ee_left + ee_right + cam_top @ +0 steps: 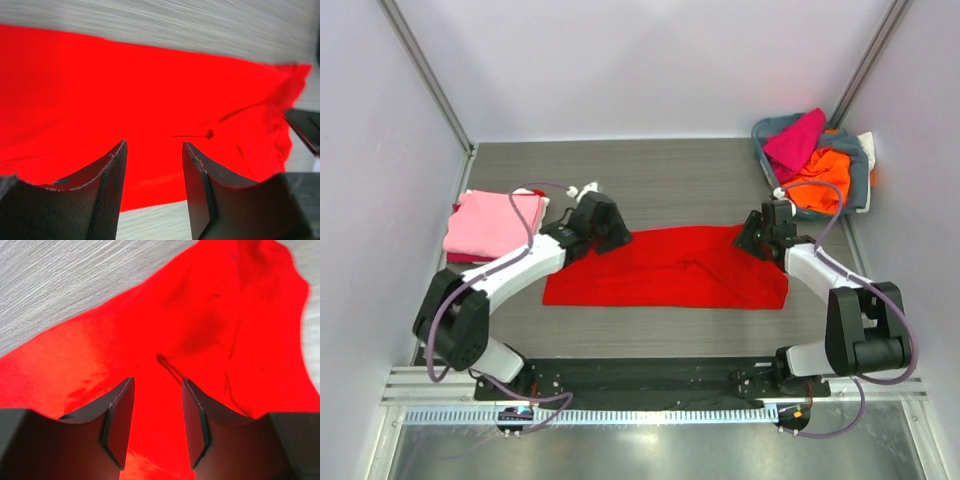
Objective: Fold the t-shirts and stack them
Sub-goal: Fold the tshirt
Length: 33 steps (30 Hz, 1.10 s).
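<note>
The bright red cloth t-shirt (pixel 670 270) lies spread across mid-frame. At its upper corners sit the left gripper (pixel 154 147) and right gripper (pixel 157 382), fingers apart and empty. Beyond, folded pink shirts (pixel 492 222) lie left; the upper-right grey-blue basket (pixel 860 172) half-hides a magenta shirt (pixel 795 140) and an orange shirt (pixel 817 182).

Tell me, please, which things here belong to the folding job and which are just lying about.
Job: red t-shirt spread on the table; folded pink t-shirt; magenta shirt, orange shirt and white shirt heaped in the grey-blue basket.
Lying about: only that basket and the table itself.
</note>
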Available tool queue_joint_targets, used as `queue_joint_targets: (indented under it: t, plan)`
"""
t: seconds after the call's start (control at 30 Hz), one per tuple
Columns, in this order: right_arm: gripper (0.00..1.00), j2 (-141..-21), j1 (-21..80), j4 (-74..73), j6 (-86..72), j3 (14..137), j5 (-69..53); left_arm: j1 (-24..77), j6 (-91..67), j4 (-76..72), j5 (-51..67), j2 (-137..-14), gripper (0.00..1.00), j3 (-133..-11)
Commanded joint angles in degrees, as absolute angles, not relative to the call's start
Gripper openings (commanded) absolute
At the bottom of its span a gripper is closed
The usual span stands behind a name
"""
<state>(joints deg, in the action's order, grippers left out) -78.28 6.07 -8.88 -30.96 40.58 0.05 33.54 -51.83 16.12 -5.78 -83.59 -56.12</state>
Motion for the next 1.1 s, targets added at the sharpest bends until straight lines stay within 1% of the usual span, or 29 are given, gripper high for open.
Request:
queue_joint_targets:
  t: [0.0, 0.03, 0.07, 0.1, 0.2, 0.3, 0.4, 0.53, 0.67, 0.77, 0.8, 0.83, 0.87, 0.97, 1.0, 1.07]
  plan:
    - [0.48, -80.8, 7.2, -4.9, -30.3, 44.3, -0.4, 36.8, -53.1, 13.6, -3.8, -90.3, 0.49, -63.5]
    - [0.48, -82.5, 7.3, -4.7, -30.3, 44.6, -0.4, 37.3, -53.1, 13.5, -2.6, -92.3, 0.49, -67.0]
    - [0.44, -83.3, 7.5, -4.5, -30.1, 45.1, -0.4, 37.9, -53.2, 13.5, -1.8, -94.1, 0.49, -68.9]
    - [0.43, -83.9, 7.7, -4.4, -30.1, 45.2, -0.3, 38.1, -53.3, 13.5, -0.2, -98.4, 0.48, -70.8]
    - [0.42, -85.5, 7.8, -3.3, -30.0, 44.6, -0.4, 38.8, -54.8, 13.5, 4.4, -105.9, 0.47, -80.1]
    - [0.42, -86.0, 7.7, -2.0, -29.6, 43.6, -0.3, 39.7, -56.3, 13.6, 6.0, -112.2, 0.46, -86.5]
    - [0.41, -86.7, 7.9, -1.3, -29.3, 43.1, -0.3, 40.6, -57.2, 13.7, 7.1, -115.7, 0.46, -91.6]
    - [0.41, -87.6, 7.8, -0.7, -29.1, 43.2, -0.3, 41.8, -58.0, 13.9, 8.4, -120.8, 0.45, -96.2]
    - [0.39, -87.9, 7.9, -0.8, -28.3, 43.6, 1.9, 42.5, -59.1, 11.9, 12.7, -125.7, 0.42, -99.7]
    - [0.38, -88.8, 7.9, -0.8, -28.1, 43.9, 1.4, 42.5, -60.6, 11.0, 14.8, -129.4, 0.4, -102.0]
    - [0.36, -89.0, 7.9, -0.8, -28.2, 43.9, 1.1, 42.5, -61.1, 10.8, 14.9, -130.0, 0.4, -102.7]
    - [0.32, -89.6, 7.9, -0.9, -28.1, 43.9, 0.7, 42.5, -61.3, 10.5, 14.9, -130.4, 0.39, -102.8]
    - [0.24, -89.5, 8.0, -0.6, -28.5, 43.6, 0.0, 42.5, -61.3, 10.3, 14.7, -132.2, 0.4, -103.7]
    - [0.15, -88.8, 8.0, -1.0, -28.6, 43.2, -1.3, 42.5, -60.9, 10.5, 13.9, -133.8, 0.4, -104.1]
    - [0.09, -88.4, 8.0, -1.1, -28.6, 43.2, -1.4, 42.5, -60.6, 10.6, 13.5, -134.4, 0.39, -104.9]
    - [0.06, -86.9, 8.0, -2.0, -28.6, 43.0, -1.6, 42.4, -60.7, 11.7, 13.3, -136.5, 0.39, -105.9]
